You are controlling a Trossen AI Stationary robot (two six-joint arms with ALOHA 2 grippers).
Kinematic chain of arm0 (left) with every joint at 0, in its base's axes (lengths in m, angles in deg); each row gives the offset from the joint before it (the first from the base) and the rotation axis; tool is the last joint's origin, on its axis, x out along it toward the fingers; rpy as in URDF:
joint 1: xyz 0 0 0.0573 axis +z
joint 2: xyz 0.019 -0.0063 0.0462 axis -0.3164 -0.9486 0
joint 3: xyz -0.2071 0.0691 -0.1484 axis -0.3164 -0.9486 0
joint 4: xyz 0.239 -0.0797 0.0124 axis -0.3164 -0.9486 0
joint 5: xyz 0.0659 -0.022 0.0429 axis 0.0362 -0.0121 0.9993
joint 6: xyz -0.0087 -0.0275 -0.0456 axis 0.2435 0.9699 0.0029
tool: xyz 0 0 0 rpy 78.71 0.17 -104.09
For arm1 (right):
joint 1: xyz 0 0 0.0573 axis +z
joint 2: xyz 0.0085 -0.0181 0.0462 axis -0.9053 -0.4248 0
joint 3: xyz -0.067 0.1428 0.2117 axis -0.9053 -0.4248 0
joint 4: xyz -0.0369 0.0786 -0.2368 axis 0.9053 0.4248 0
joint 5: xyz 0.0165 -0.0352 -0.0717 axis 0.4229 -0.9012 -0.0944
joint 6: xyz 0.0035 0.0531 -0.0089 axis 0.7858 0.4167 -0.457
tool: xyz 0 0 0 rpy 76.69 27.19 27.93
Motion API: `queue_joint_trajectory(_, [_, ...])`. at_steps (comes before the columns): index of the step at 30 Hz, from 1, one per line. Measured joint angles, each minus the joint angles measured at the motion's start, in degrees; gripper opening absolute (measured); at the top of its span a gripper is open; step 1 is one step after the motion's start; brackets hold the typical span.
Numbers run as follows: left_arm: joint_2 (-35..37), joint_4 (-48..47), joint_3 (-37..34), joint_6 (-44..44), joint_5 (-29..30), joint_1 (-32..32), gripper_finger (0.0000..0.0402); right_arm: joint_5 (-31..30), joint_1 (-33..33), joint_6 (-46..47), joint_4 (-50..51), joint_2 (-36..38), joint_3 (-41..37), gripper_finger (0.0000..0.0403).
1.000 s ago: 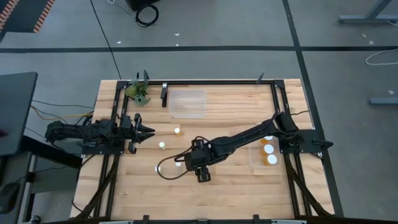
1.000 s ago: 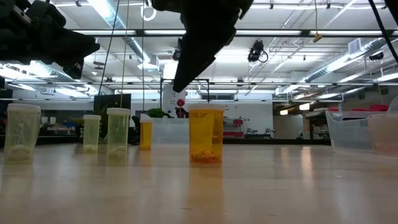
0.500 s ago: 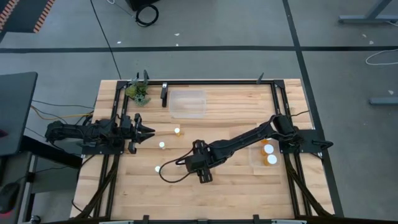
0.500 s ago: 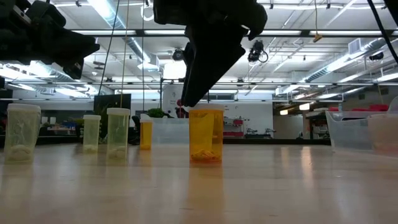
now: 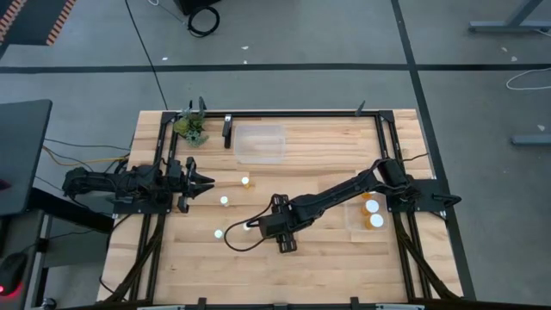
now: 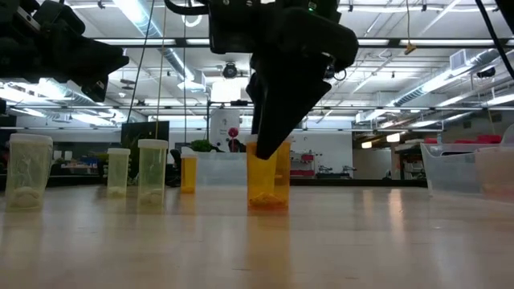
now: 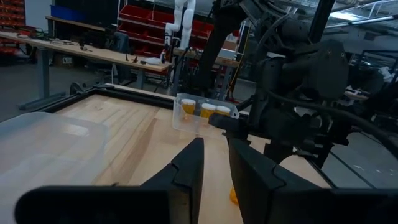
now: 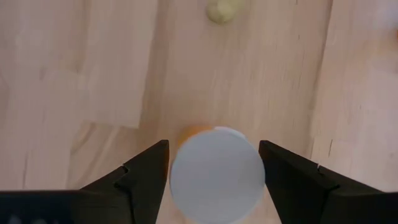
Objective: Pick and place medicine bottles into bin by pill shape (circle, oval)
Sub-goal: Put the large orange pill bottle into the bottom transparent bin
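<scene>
An orange bottle [image 6: 267, 175] with a white cap [image 8: 216, 165] stands upright mid-surface [image 5: 327, 258]. The right gripper [image 8: 214, 171] has come down since a second ago, its spread fingers [image 8: 146, 171] now flanking the cap, not yet touching. The left gripper [image 5: 200, 180] waits at the left edge, fingers slightly apart.
</scene>
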Motion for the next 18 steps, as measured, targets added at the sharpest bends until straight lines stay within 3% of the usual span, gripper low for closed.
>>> queue_joint_trajectory(7, [0.0, 0.0, -0.01, -0.02, -0.01, -0.01, 0.0091, -0.24, -0.42, 2.07, -0.02, 0.0, 0.0, 0.022])
queue_joint_trajectory(18, [0.0, 0.02, -0.01, 0.0, 0.0, -0.01, 0.0083, -0.45, -1.03, 5.62, 5.14, 0.95, 0.03, 0.0226])
